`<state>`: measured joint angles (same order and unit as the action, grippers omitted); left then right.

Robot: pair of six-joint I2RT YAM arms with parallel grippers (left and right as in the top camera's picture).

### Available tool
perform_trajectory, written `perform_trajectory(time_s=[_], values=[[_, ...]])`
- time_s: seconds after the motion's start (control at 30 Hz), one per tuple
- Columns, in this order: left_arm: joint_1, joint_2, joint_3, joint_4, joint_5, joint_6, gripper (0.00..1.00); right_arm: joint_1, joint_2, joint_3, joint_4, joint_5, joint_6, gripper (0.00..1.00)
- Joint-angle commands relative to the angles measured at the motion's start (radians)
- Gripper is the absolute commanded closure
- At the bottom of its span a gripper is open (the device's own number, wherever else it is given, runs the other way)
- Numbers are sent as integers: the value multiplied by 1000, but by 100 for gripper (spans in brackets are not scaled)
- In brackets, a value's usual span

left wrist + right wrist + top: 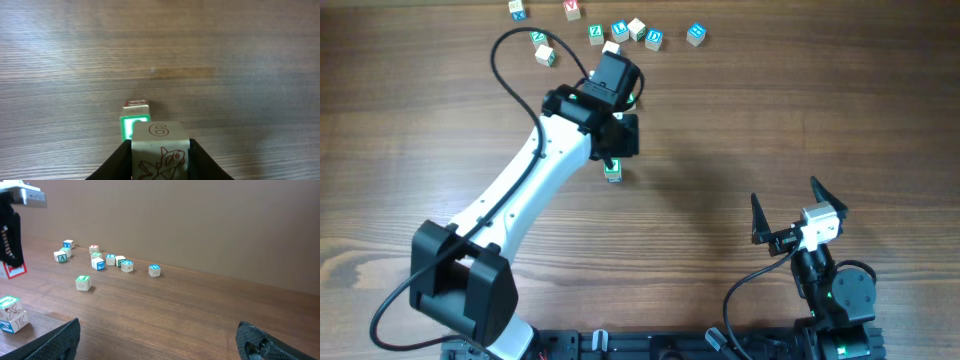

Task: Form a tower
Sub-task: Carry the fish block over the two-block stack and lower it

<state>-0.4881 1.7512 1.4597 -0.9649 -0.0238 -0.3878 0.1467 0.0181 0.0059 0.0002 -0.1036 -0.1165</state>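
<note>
The left gripper (160,156) has its jaws clamped on a pale cube (160,131) at the bottom centre of the left wrist view. The cube's top face bears a "6" in a thin red outline, and the face below it carries a red line drawing of an animal. Just behind it in that frame is a green-framed face, too bright to read, with a red-edged face showing just past it. From overhead the tower (612,172) sits just left of centre, showing a green top, directly under the black head of the left arm (510,190). In the right wrist view the tower stands at the lower left edge. There its upper cube has a green top and a red drawing on the side, and a blue mark shows on the cube beneath. The held cube hangs above the tower, clear of it. The right gripper (788,205), at the lower right overhead, has its jaws wide apart and grips nothing. Loose letter cubes (636,28) are scattered along the top edge of the table (800,110). A blue D (654,39) and a red V (572,8) can be made out; the other letters are too small to read with certainty.
</note>
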Motion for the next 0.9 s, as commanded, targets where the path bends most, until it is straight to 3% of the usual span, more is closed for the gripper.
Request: perform_trajectory(time_s=[0.0,0.17,0.87], values=[[-17,18,-21,-1,4,-13,70,-6,-7,-1,4,14,12,0],[-18,18,-83,8,-51,-73,69,-6,-7,-1,4,14,12,0],[-18,18,-182,146,-86,-68,67,-6,-7,-1,4,14,12,0]])
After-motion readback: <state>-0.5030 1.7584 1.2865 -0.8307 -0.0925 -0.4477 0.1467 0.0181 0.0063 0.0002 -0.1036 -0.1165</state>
